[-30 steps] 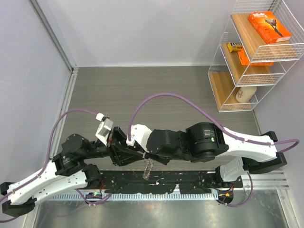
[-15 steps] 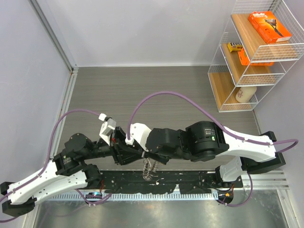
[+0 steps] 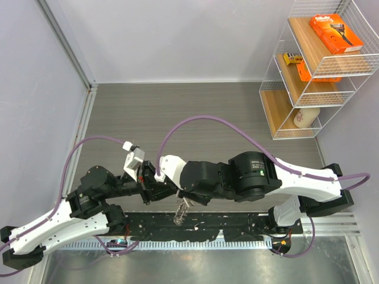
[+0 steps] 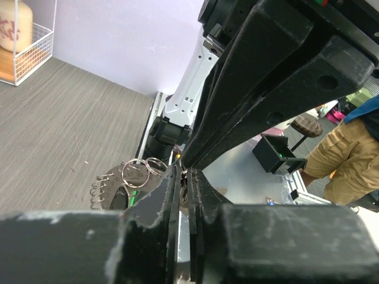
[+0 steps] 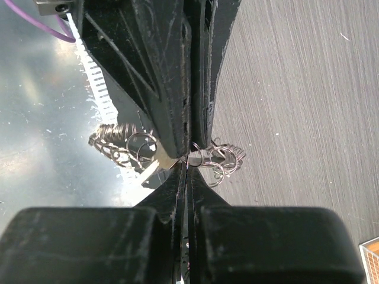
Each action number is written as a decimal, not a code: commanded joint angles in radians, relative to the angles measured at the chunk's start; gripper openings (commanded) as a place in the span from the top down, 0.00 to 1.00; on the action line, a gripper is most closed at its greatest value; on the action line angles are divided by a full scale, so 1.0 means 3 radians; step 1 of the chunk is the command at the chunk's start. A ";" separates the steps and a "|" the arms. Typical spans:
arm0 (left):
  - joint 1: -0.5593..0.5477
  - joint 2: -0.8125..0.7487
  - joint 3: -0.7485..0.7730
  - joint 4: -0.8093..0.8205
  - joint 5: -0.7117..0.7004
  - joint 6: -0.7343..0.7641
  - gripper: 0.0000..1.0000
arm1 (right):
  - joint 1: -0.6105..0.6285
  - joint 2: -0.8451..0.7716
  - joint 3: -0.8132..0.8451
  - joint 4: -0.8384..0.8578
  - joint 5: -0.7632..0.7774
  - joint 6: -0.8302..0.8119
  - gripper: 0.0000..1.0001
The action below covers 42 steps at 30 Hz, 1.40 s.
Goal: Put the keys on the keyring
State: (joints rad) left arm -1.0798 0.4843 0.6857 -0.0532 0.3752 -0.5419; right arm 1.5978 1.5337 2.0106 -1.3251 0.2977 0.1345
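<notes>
Both grippers meet tip to tip above the table's near edge. My left gripper (image 3: 155, 190) is shut; in the right wrist view a pale key blade (image 5: 148, 169) sticks out from its fingertips (image 5: 177, 142). My right gripper (image 3: 176, 193) is shut on a thin wire loop of the keyring (image 5: 216, 160). Its tips show in the left wrist view (image 4: 188, 167) just above my left gripper (image 4: 185, 184). The bunch of small silver rings (image 3: 182, 210) hangs below the two grippers. It also shows fanned in the left wrist view (image 4: 102, 190), with the green tag (image 4: 131, 199) beside it.
A black rail (image 3: 195, 228) and a metal plate lie along the near edge under the hanging rings. A white wire shelf (image 3: 314, 71) with boxes and a bottle stands at the far right. Purple cables (image 3: 207, 121) arch over the arms.
The two grippers have hardly moved sideways while staying together. The hanging bunch of rings has swung left and turned.
</notes>
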 commanded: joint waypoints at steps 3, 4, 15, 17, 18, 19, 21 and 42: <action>-0.0006 0.0088 0.0010 0.0259 0.0068 0.0057 1.00 | 0.0022 -0.0040 0.0145 0.0168 -0.0026 0.0022 0.94; -0.0001 0.0094 0.0015 0.0274 0.0094 0.0063 1.00 | 0.0022 -0.0065 0.0135 0.0178 -0.0026 0.0032 0.94; -0.0006 0.0109 -0.0041 0.0244 0.0135 0.0093 1.00 | 0.0017 -0.0479 -0.0284 0.0592 -0.0011 -0.0075 0.94; -0.0006 0.0114 -0.0036 0.0234 0.0160 0.0098 1.00 | 0.0017 -0.0556 -0.0356 0.0683 -0.0016 -0.0121 0.94; -0.0006 0.0119 -0.0041 0.0224 0.0166 0.0104 1.00 | 0.0022 -0.0582 -0.0382 0.0709 -0.0021 -0.0136 0.94; -0.0001 0.0119 -0.0041 0.0203 0.0161 0.0104 1.00 | 0.0022 -0.0623 -0.0433 0.0760 -0.0021 -0.0172 0.94; -0.0001 0.0109 -0.0046 0.0188 0.0151 0.0109 1.00 | 0.0022 -0.0709 -0.0499 0.0857 -0.0026 -0.0218 0.94; -0.0006 0.0129 0.0066 -0.0042 0.0186 0.0124 1.00 | 0.0130 -0.1288 -0.1200 0.1876 -0.0001 -0.0791 0.94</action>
State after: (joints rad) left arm -1.0798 0.5190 0.6800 -0.0544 0.4198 -0.5156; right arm 1.6249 1.1545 1.6371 -0.8692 0.2905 -0.0662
